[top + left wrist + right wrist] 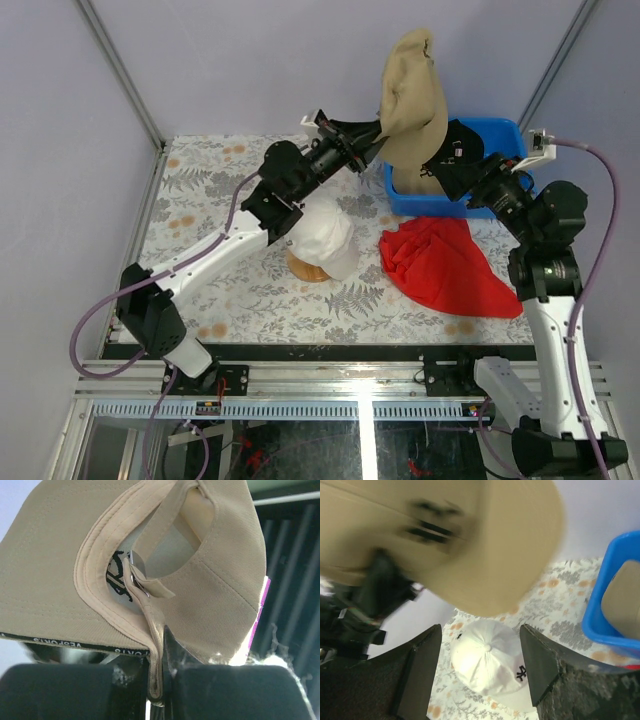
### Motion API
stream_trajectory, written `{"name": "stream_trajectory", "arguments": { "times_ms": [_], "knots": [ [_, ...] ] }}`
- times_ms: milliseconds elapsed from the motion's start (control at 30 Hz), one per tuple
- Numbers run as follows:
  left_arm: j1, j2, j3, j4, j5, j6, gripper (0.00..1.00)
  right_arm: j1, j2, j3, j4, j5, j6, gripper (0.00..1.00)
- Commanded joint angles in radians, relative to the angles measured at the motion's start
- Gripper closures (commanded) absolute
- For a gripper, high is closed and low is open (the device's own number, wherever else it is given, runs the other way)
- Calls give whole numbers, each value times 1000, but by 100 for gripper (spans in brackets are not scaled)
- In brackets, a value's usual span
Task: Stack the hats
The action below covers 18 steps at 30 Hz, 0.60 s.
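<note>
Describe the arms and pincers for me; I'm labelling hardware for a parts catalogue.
The left arm and right arm share white links between chunky black joints. A lavender cable trails along each. The left pincer and right pincer are matte black with broad, blocky tips.

tan caps [412, 90] [620, 600]: two
white cap [325, 232]: one
red cloth [440, 262]: one
blue bin [430, 207]: one
wooden stand [303, 268]: one
robot arms [225, 245] [550, 300]: two
</note>
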Motion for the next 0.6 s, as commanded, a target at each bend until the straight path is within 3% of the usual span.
{"name": "stream_trajectory", "arguments": {
  "times_ms": [0, 133, 300, 567],
  "knots": [
    [-1, -82, -16, 208, -44, -120, 100, -102, 13, -223, 529, -267, 355, 30],
    [4, -123, -23, 189, -60, -121, 100, -126, 77, -343, 917, -297, 625, 32],
    [9, -153, -41, 169, -68, -116, 100, -135, 184, -373, 1189, -309, 796, 32],
    [10, -146, -38, 147, -71, -105, 100, -128, 289, -363, 1411, -285, 926, 30]
  ]
}}
